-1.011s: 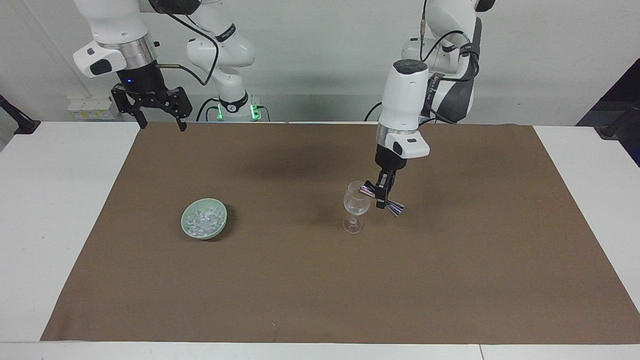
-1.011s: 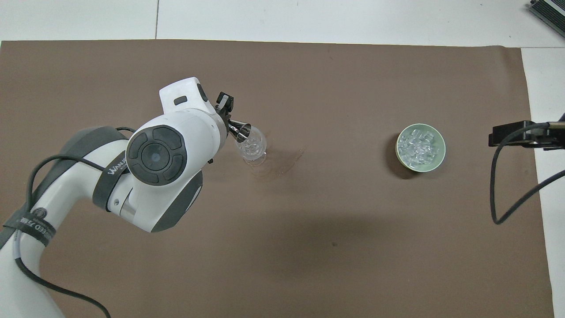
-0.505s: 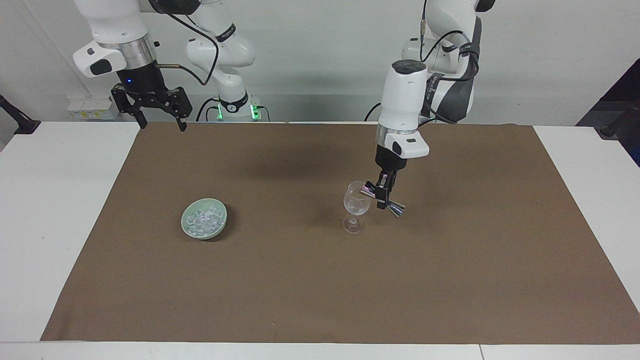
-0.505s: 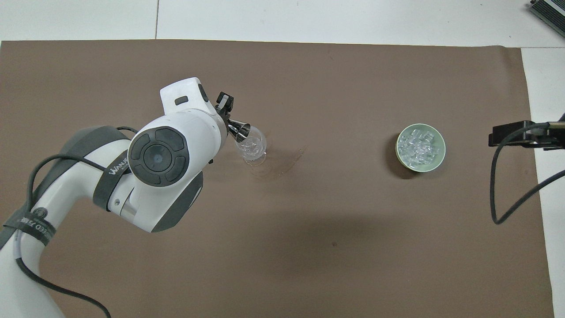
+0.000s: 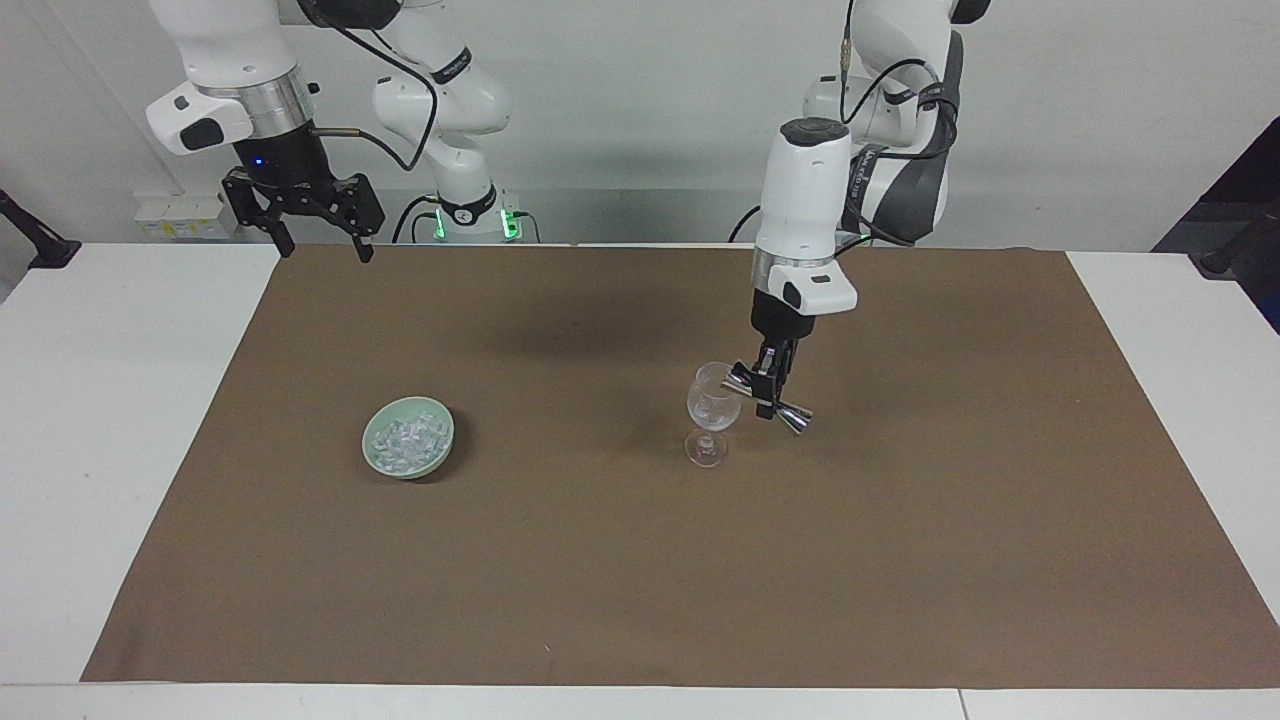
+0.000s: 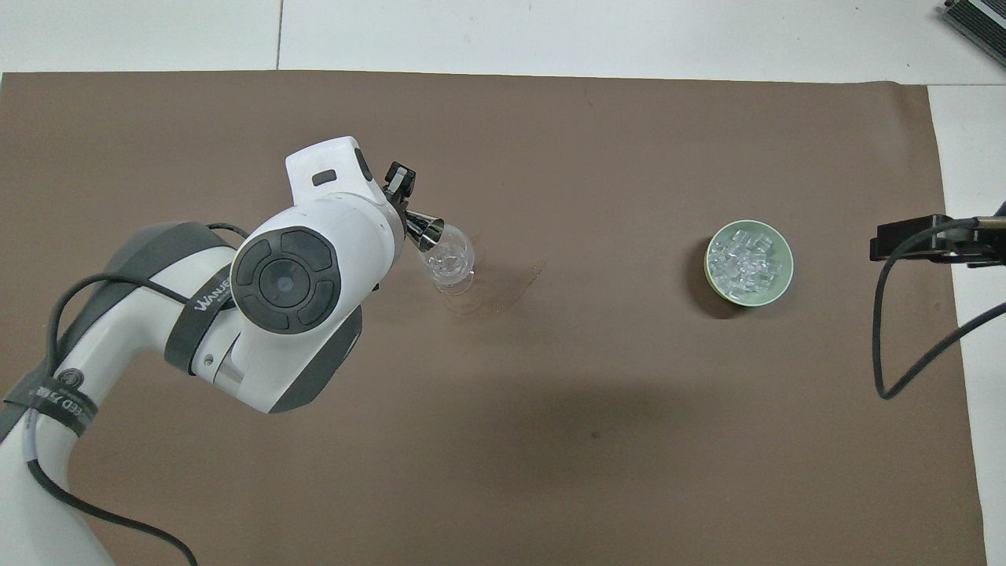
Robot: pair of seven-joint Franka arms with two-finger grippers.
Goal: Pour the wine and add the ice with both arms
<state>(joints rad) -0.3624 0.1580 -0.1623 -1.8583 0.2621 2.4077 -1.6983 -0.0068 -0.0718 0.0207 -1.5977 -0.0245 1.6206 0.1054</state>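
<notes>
Left arm point(image 5: 806, 190) held steady, jigger point(image 5: 767, 396) tilted.

left gripper point(image 5: 769, 391) | held almost still by wine glass point(image 5: 712, 412) | jigger point(image 5: 768, 398) tilt barely altered

**mossy_k:** ok so ignoring the main action, what else is even in shot?

**tin_robin:** Not much tbh. A white counter point(image 5: 120, 400) with a big brown mat point(image 5: 640, 580) laid over most of it, white strips showing at both ends and along the edges. There's a seam in the counter point(image 6: 279, 35) too.

**mossy_k:** mat looks clean?

**tin_robin:** Mostly. There's a faint curved smudge point(image 6: 511, 292) roughly mid-mat, plus a tiny dark speck point(image 6: 595, 434) well apart from it.

**mossy_k:** background?

**tin_robin:** Plain white wall point(image 5: 640, 120), a whitish box point(image 5: 180, 215) low against it, can't tell what it is. Dark bracket-ish things poke in at each end point(image 5: 35, 240) point(image 5: 1235, 245), and a ribbed dark object point(image 6: 974, 20) clips one corner of the overhead view.
</notes>
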